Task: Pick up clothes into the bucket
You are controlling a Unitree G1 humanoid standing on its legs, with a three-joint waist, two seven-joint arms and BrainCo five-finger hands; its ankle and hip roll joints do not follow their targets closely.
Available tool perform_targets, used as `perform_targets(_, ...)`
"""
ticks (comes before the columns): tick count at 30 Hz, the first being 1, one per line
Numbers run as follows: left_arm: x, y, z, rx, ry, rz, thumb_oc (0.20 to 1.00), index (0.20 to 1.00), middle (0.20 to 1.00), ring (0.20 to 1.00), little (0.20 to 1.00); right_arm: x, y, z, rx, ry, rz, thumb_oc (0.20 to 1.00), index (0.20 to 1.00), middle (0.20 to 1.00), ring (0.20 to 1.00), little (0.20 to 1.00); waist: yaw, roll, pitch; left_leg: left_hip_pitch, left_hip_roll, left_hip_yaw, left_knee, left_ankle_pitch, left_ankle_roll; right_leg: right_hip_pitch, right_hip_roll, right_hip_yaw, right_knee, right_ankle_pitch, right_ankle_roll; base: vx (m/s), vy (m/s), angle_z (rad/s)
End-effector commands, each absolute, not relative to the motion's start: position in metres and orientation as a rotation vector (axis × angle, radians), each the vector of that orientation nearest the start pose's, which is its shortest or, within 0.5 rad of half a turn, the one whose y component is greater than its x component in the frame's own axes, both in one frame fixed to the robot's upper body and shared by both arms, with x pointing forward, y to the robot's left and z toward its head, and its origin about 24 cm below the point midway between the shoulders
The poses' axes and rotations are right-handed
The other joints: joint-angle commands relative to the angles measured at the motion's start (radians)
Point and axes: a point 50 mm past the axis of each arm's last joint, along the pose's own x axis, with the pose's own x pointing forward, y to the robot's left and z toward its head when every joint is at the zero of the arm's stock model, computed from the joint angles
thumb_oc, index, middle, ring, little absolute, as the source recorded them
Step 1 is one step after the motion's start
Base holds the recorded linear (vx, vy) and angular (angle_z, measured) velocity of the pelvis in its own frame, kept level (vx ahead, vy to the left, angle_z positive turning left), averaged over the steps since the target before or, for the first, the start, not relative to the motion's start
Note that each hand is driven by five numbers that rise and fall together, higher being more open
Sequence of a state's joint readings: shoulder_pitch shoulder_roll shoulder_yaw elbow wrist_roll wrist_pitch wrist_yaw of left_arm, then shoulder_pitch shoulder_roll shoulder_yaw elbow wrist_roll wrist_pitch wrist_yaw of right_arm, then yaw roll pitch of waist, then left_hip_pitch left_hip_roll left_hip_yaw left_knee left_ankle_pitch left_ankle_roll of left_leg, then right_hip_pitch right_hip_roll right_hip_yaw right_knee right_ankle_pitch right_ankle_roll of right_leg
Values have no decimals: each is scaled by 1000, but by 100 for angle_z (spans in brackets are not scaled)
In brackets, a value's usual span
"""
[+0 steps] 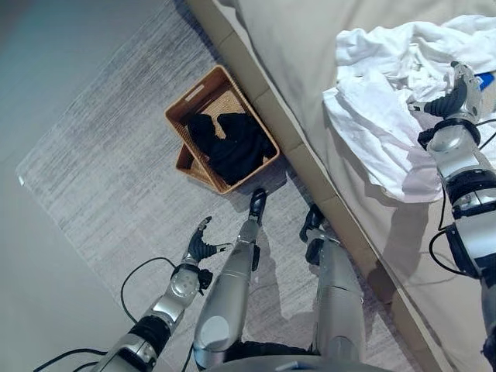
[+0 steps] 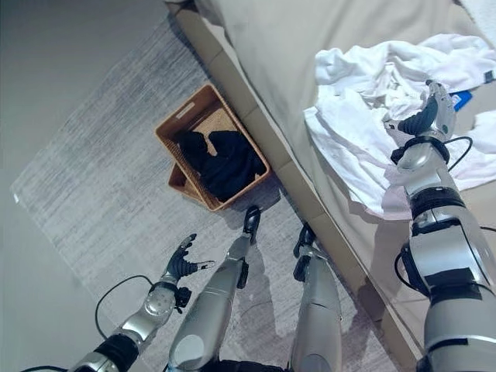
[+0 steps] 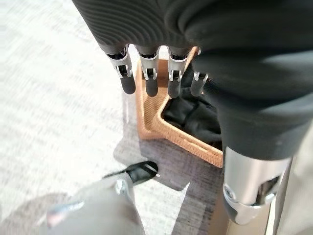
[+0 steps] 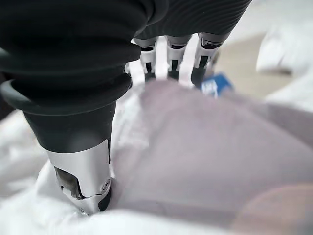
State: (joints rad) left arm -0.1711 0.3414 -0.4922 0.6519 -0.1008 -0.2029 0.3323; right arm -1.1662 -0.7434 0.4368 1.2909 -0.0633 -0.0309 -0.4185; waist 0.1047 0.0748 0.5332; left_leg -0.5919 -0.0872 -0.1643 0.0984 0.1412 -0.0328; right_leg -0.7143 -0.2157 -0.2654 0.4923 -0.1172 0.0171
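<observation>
A brown wicker basket (image 1: pixel 194 97) stands on the rug beside the bed, with black clothes (image 1: pixel 236 143) lying in it. A heap of white clothes (image 1: pixel 387 101) is spread over the bed. My right hand (image 1: pixel 463 87) is moving on the far side of that heap with straight fingers (image 4: pixel 201 54) pressed into the white cloth (image 4: pixel 205 156), which bulges between them and the thumb. My left hand (image 1: pixel 200 246) hangs low over the rug, short of the basket, open and holding nothing. Past its fingers (image 3: pixel 151 83) I see the basket's corner (image 3: pixel 151 127).
The beige bed (image 1: pixel 310 54) has a long edge (image 1: pixel 310 167) running diagonally just behind the basket. A small blue thing (image 2: pixel 463 98) lies on the bed by my right hand. A grey rug (image 1: pixel 101 163) covers the floor around the basket.
</observation>
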Motion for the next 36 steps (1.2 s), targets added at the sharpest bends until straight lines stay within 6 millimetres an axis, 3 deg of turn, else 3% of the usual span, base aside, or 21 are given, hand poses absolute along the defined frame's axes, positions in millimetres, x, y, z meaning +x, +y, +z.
perform_targets(1, 246, 160, -45, 393, 244, -64, 1000, 1000, 1000, 1000, 1000, 370, -355, 242, -1017, 24, -766, 1000, 1000, 1000, 1000, 1000, -16, 47, -13, 3, -2, -25, 51, -72, -1, 61, -37, 15, -17, -16, 84, 24, -18, 5)
perform_targets(11, 256, 153, -38, 285, 239, -64, 1000, 1000, 1000, 1000, 1000, 364, -369, 233, -1027, 174, -673, 1000, 1000, 1000, 1000, 1000, 1, 79, -13, -38, -2, -34, 20, -43, -7, -3, -36, 21, -10, -17, 80, 10, -6, 3)
perform_targets(12, 256, 154, -38, 281, 244, -55, 1000, 1000, 1000, 1000, 1000, 367, -366, 238, -1015, 155, -660, 859, 859, 859, 859, 859, -1, 76, -13, -39, -2, -31, 17, -41, -7, -6, -35, 22, -12, -16, 80, 11, -1, 3)
perform_targets(13, 257, 154, -38, 280, 243, -55, 1000, 1000, 1000, 1000, 1000, 367, -365, 238, -1015, 155, -660, 498, 498, 498, 498, 498, -1, 76, -13, -39, -2, -31, 16, -41, -7, -7, -35, 23, -12, -16, 80, 0, 0, 0)
perform_targets(14, 258, 154, -39, 268, 252, -53, 1000, 1000, 1000, 1000, 1000, 369, -362, 243, -1005, 135, -652, 200, 200, 200, 200, 200, -5, 72, -13, -41, 0, -26, 14, -41, -7, -13, -34, 26, -15, -12, 81, 0, 0, 0)
perform_targets(18, 262, 150, -38, 260, 252, -55, 1000, 1000, 1000, 1000, 1000, 376, -350, 252, -1014, 73, -636, 200, 200, 200, 200, 200, -15, 57, -13, -49, 4, -15, 16, -44, -6, -22, -26, 37, -28, -1, 83, 3, 2, -1)
perform_targets(24, 269, 149, -31, 266, 219, -32, 1000, 1000, 1000, 1000, 1000, 383, -331, 282, -1024, -100, -645, 200, 200, 200, 200, 200, -34, 28, -13, -52, 11, 3, 20, -52, -8, -18, -14, 49, -62, 19, 89, -3, 6, -9)
perform_targets(26, 271, 153, -28, 274, 200, -11, 1000, 1000, 1000, 1000, 1000, 380, -326, 310, -1047, -199, -682, 200, 200, 200, 200, 200, -43, 14, -13, -80, 14, 15, 31, -33, -6, -33, -6, 47, -89, 65, 84, -53, 39, -14)
perform_targets(27, 269, 154, -30, 276, 207, -5, 1000, 1000, 1000, 1000, 1000, 379, -325, 316, -1069, -219, -693, 200, 200, 200, 200, 200, -48, 5, -13, -54, 14, 18, 35, -63, -9, -12, -4, 62, -82, 36, 93, -87, 50, -12)
perform_targets(28, 271, 155, -28, 277, 198, -3, 1000, 1000, 1000, 1000, 1000, 378, -325, 319, -1065, -226, -698, 200, 200, 200, 200, 200, -46, 8, -13, -81, 14, 19, 35, -36, -6, -31, -4, 50, -92, 69, 85, -17, 20, -14)
perform_targets(29, 271, 159, -29, 293, 206, 16, 1000, 1000, 1000, 1000, 1000, 373, -323, 338, -1107, -293, -741, 200, 200, 200, 200, 200, -55, -6, -13, -82, 14, 28, 49, -45, -6, -28, 0, 58, -99, 75, 87, -95, 52, -11)
perform_targets(31, 271, 161, -29, 297, 205, 24, 1000, 1000, 1000, 1000, 1000, 370, -324, 348, -1126, -317, -766, 200, 200, 200, 200, 200, -59, -11, -13, -83, 14, 32, 56, -48, -6, -26, 2, 62, -102, 79, 88, -25, 25, -11)
perform_targets(32, 270, 167, -29, 304, 203, 45, 1000, 1000, 1000, 1000, 1000, 360, -325, 371, -1154, -401, -822, 200, 200, 200, 200, 200, -67, -24, -13, -81, 14, 40, 69, -58, -7, -18, 7, 73, -106, 85, 90, -19, 15, -12)
perform_targets(33, 270, 167, -29, 304, 203, 45, 1000, 1000, 1000, 1000, 1000, 360, -325, 371, -1154, -401, -822, 200, 200, 200, 200, 200, -67, -24, -13, -81, 14, 40, 69, -58, -7, -19, 7, 73, -106, 85, 90, -37, 30, -15)
perform_targets(34, 268, 173, -30, 311, 208, 70, 1000, 1000, 1000, 1000, 1000, 349, -324, 391, -1161, -495, -871, 200, 200, 200, 200, 200, -75, -39, -13, -75, 15, 47, 81, -69, -6, -9, 10, 78, -112, 90, 92, -30, 23, -12)
perform_targets(36, 267, 179, -32, 326, 215, 90, 1000, 1000, 1000, 1000, 1000, 334, -325, 412, -1118, -601, -946, 200, 200, 200, 200, 200, -84, -55, -13, -61, 16, 56, 93, -80, -7, 12, 14, 83, -119, 93, 95, -35, 27, -13)
